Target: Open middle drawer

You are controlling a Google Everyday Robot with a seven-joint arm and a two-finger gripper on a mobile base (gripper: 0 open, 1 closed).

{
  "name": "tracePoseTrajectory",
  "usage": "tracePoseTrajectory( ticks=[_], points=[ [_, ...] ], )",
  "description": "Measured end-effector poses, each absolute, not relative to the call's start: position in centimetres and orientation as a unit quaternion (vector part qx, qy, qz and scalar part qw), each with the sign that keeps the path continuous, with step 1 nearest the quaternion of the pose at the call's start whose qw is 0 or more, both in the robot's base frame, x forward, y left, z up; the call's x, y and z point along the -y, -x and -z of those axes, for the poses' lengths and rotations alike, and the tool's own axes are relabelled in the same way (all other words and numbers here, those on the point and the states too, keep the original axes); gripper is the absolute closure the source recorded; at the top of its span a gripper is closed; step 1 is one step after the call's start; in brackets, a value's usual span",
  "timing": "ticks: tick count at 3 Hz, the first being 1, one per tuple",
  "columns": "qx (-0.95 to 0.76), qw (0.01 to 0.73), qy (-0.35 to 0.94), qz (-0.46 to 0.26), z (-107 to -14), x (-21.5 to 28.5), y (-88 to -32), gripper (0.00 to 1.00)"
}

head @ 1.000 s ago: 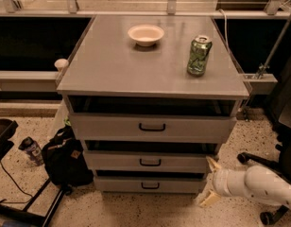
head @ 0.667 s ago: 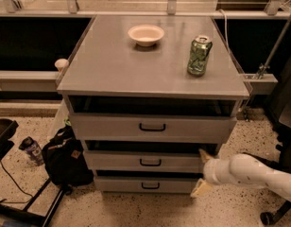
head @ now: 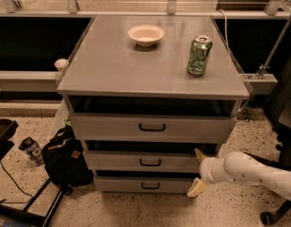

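The grey cabinet [head: 150,67] shows three drawers. The middle drawer [head: 117,161] has a flat grey front with a small black bar handle [head: 150,162] at its centre. My gripper [head: 198,171] comes in from the right on a white arm [head: 249,170]. It sits at the right end of the middle drawer's front, well right of the handle. Its two pale fingers [head: 195,188] are spread apart, one up at the drawer's top edge and one down by the lowest drawer. Nothing is between them.
On the cabinet top stand a white bowl [head: 146,34] and a green can [head: 199,56]. A black bag [head: 65,157] lies on the speckled floor at the cabinet's left, with a small bottle [head: 31,150] beside it. A chair base [head: 273,214] is at the lower right.
My gripper and arm have moved left, from beside the cabinet's right side to the right end of the middle drawer's front. The drawers have not moved.
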State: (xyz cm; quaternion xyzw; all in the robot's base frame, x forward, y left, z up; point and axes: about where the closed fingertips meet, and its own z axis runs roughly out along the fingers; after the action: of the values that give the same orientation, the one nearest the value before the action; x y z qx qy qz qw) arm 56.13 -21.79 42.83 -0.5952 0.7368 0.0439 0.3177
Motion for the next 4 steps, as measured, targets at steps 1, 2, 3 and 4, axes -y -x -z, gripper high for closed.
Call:
tracePoseTrajectory(
  ticks=[1,2,3,4],
  points=[
    [-0.724,0.336,0.600,-0.052,-43.9,18.3,-58.0,0.00],
    [-0.713,0.359,0.599,-0.052,-45.7,13.0,-62.0,0.00],
    [-0.713,0.359,0.600,-0.053,-45.7,12.9,-62.0,0.00],
    [-0.718,0.365,0.589,-0.066,-44.4,13.2,-62.5,0.00]
  ],
)
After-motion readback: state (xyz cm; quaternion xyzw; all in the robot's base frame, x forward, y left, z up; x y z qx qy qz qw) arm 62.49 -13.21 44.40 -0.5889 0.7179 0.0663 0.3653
